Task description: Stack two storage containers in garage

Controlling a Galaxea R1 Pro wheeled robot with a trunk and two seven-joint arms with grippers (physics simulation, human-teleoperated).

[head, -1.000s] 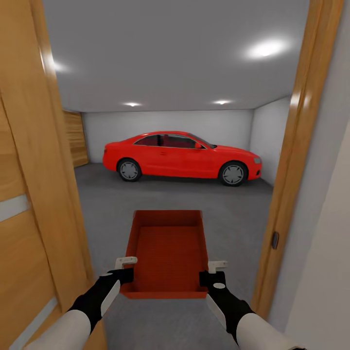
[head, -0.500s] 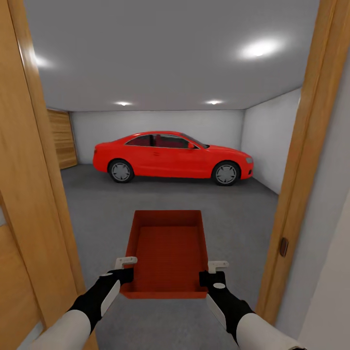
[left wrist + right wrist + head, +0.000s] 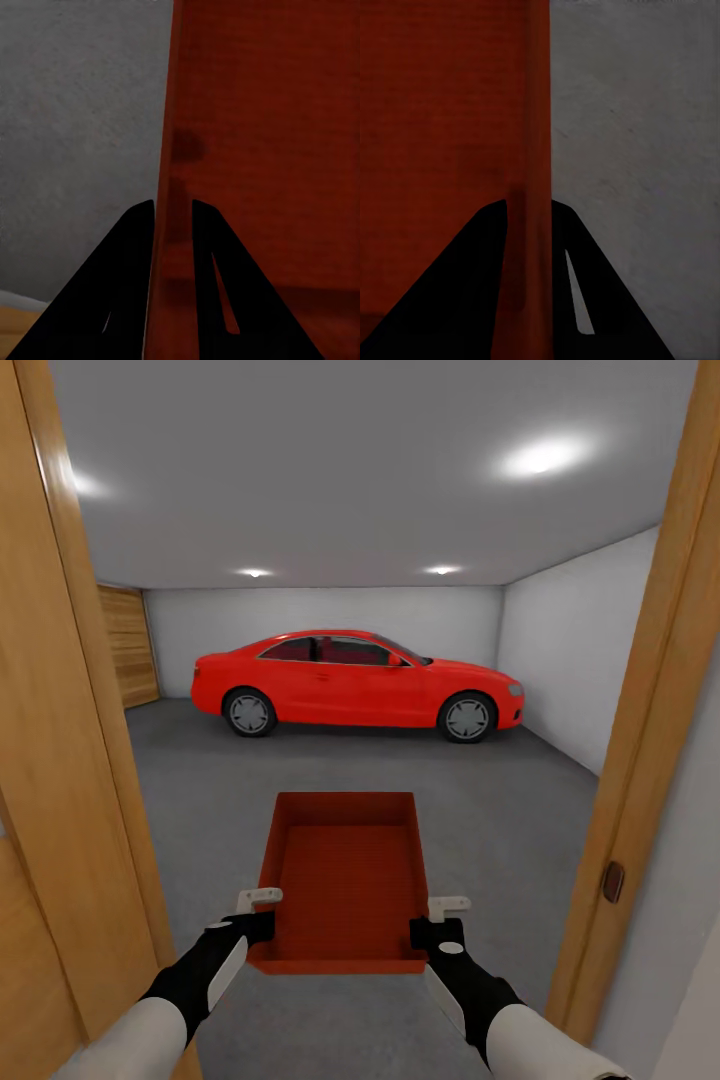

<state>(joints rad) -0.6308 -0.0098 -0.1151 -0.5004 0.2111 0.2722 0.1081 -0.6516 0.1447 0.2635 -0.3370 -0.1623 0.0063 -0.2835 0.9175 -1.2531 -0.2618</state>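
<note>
Now, container (image 3: 347, 880): carried in the doorway, above the grey floor (image 3: 500, 810).
Left pincer (image 3: 262, 912): clamps its left wall.
Right pincer (image 3: 441, 920): clamps its right wall.

I look into a home garage: red car (image 3: 357, 685) parked on grey concrete floor (image 3: 500, 800), pale walls, wood door frame (image 3: 640, 760).

Red-orange storage container (image 3: 345, 875) hanging level in the doorway.
Lidless, empty, it is facing the garage floor (image 3: 500, 810) ahead.

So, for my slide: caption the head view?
Both pincers carry a storage container through the doorway toward the red car.
</note>
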